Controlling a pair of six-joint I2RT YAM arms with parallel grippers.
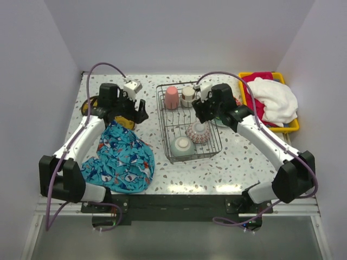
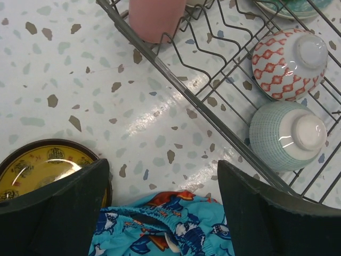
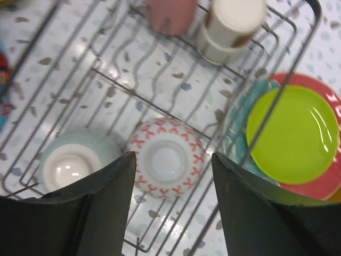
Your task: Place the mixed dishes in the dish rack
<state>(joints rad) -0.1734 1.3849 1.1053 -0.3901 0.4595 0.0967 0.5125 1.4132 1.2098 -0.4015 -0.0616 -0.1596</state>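
The right gripper (image 3: 171, 160) hangs open and empty just above the red-patterned bowl (image 3: 165, 159), which is upside down in the dish rack (image 1: 162, 122) beside the mint bowl (image 3: 66, 166). The left gripper (image 2: 162, 181), wide and empty, is over the table, near the yellow-olive plate (image 2: 42, 165). Farther in the rack stand the pink cup (image 3: 170, 13) and cream cup (image 3: 229, 24)

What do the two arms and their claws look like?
The left arm and right arm have white links and black joints. A thin purple cable loops along each. The left claw and right claw have two broad black fingers.
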